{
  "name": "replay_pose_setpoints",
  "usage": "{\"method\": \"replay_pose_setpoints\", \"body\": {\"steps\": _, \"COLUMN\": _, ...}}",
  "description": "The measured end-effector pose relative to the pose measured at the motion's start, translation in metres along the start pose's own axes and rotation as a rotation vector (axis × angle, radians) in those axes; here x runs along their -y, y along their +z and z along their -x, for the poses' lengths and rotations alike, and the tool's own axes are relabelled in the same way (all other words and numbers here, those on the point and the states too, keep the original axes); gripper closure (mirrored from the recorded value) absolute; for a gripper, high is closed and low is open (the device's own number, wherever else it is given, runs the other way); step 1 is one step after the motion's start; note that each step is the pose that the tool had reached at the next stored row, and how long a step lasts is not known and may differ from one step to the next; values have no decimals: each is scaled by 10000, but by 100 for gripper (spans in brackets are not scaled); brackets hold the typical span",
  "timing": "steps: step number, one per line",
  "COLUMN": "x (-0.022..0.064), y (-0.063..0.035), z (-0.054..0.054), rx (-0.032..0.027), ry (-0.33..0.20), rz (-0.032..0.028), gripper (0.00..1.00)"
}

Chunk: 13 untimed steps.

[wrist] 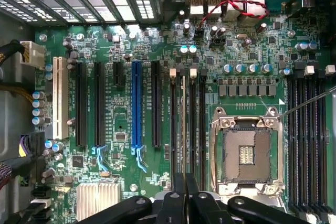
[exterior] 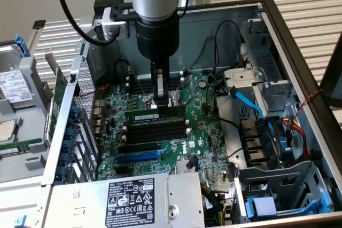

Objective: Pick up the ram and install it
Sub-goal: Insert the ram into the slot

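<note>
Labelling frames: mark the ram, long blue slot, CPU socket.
long dark-green ram stick (exterior: pixel 144 116): exterior view, its half toward that view's left.
long blue plastic slot (wrist: pixel 136 103): wrist view, mid-length.
square metal-framed CPU socket (wrist: pixel 247 155): wrist view, centre contacts.
</note>
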<state>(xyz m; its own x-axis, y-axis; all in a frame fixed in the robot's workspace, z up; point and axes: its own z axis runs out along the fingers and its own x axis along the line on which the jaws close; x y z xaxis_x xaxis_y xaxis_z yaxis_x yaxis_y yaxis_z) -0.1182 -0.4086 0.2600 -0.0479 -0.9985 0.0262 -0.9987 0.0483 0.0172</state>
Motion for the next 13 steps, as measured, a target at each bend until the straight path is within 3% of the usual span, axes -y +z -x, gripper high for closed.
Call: {"method": "replay_pose_setpoints", "body": {"steps": 13, "x": 1, "y": 30, "z": -13, "rx": -6, "ry": -162, "rz": -9, "gripper": 88}}
